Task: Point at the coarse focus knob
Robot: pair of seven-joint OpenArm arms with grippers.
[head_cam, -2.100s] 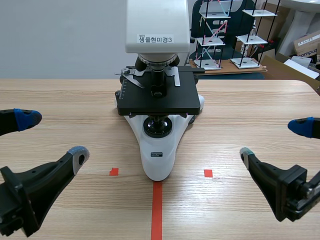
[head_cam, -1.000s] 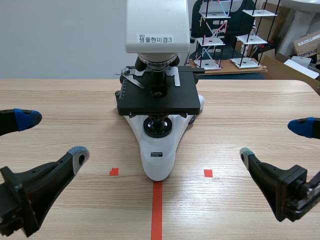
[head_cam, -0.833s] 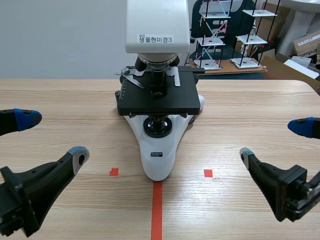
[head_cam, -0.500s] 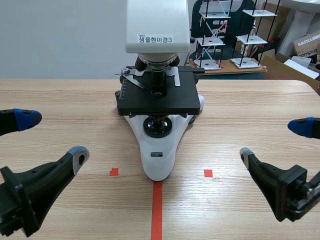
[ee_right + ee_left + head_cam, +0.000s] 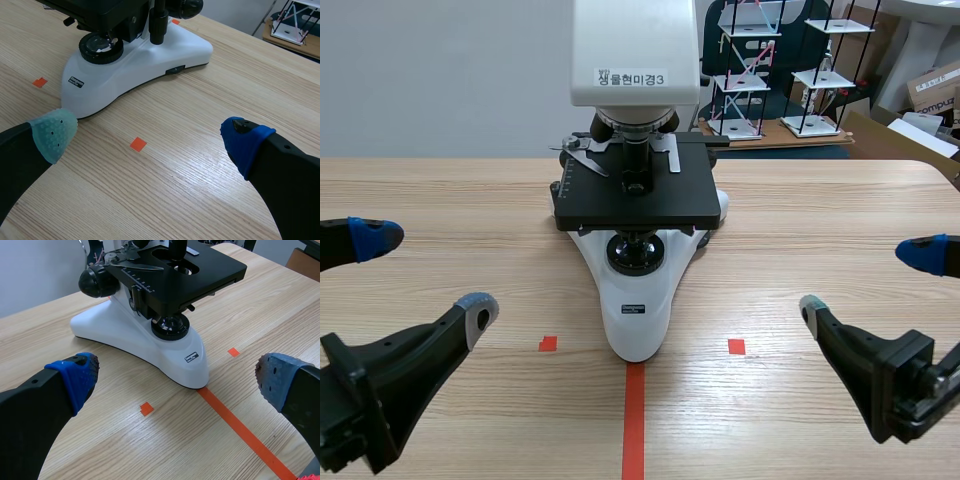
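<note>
Job: point at the coarse focus knob [image 5: 98, 282]; judging by how things lie, no pointing has begun
Microscope [image 5: 638, 250]: stands in the middle of the tabletop [image 5: 820, 220], white foot toward the near edge, black stage [image 5: 635, 195] above it
Where the knob is: low on the left side of the microscope, behind and under the stage; it is a big round black knob, seen best from the left wrist view
Other side: a black round knob [image 5: 186, 6] like it shows on the right side, in the right wrist view
Left gripper [image 5: 426, 273]: near and left, well apart from the microscope, its fingers wide apart and holding nothing
Right gripper [image 5: 870, 281]: near and right, also well apart from it, fingers wide apart and holding nothing
How the knob will handle: it looks hard and smooth, fixed to a heavy body, and it would likely turn if pushed
Where to touch: no hold is needed; a fingertip should come close to the round side of the knob, or touch it very softly
Care: the thin parts around the stage look easy to bump, so the side way in seems safest
Likely arm: either one, since a knob faces each side
</note>
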